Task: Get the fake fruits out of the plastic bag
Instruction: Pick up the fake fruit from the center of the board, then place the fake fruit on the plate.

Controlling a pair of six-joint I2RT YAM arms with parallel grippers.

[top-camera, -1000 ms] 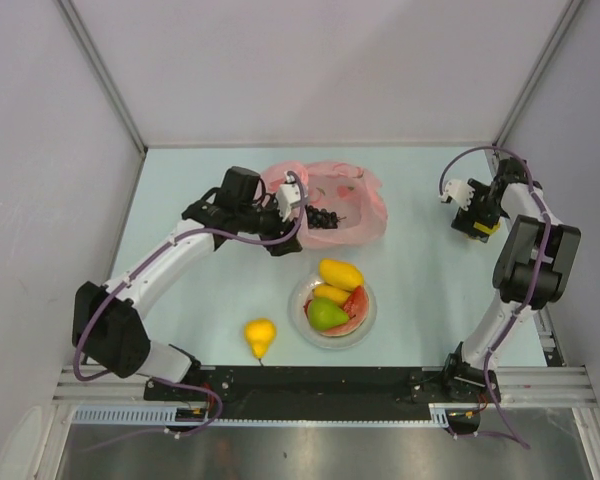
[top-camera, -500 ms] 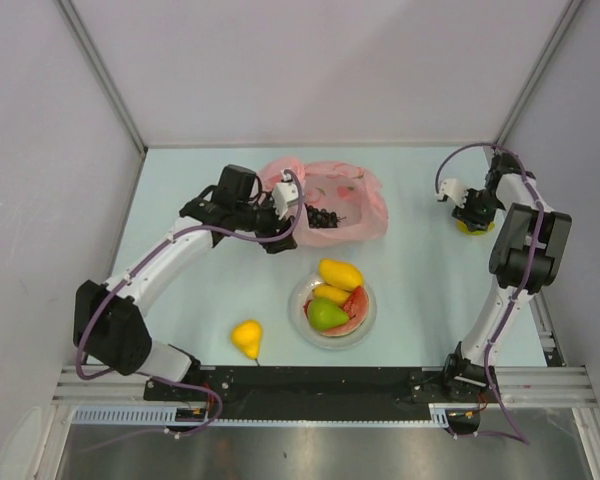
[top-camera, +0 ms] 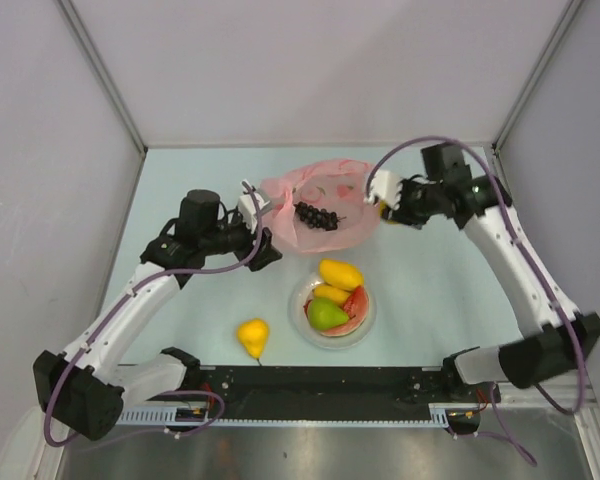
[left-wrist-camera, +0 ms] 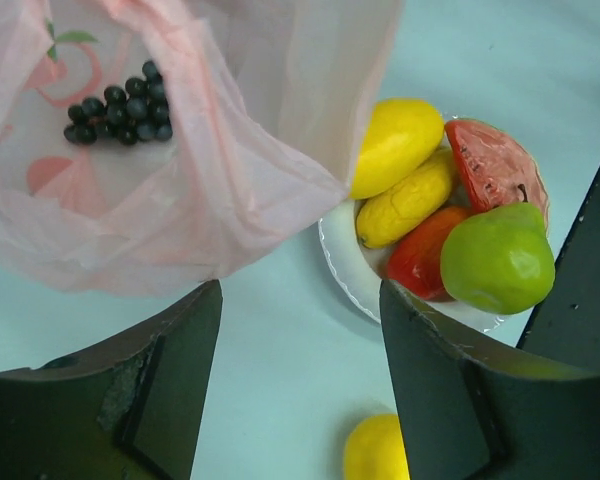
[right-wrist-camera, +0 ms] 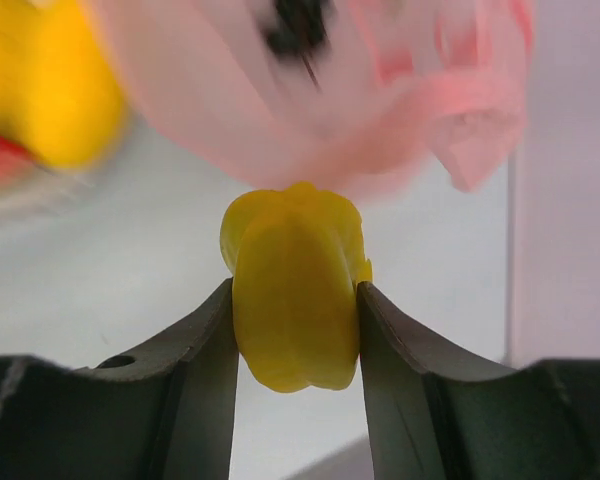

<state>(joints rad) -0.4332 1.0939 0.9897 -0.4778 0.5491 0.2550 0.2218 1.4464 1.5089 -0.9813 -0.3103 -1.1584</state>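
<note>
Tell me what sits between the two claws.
The pink plastic bag, grape bunch inside, lies between the left claw and the right claw holding a yellow fruit; top view.

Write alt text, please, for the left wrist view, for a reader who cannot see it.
A pink plastic bag fills the upper left, a dark grape bunch showing through it. To its right a white plate holds two yellow fruits, a watermelon slice and a green pear; another yellow fruit lies below. The open left pincer frames the bottom, holding nothing.
</note>
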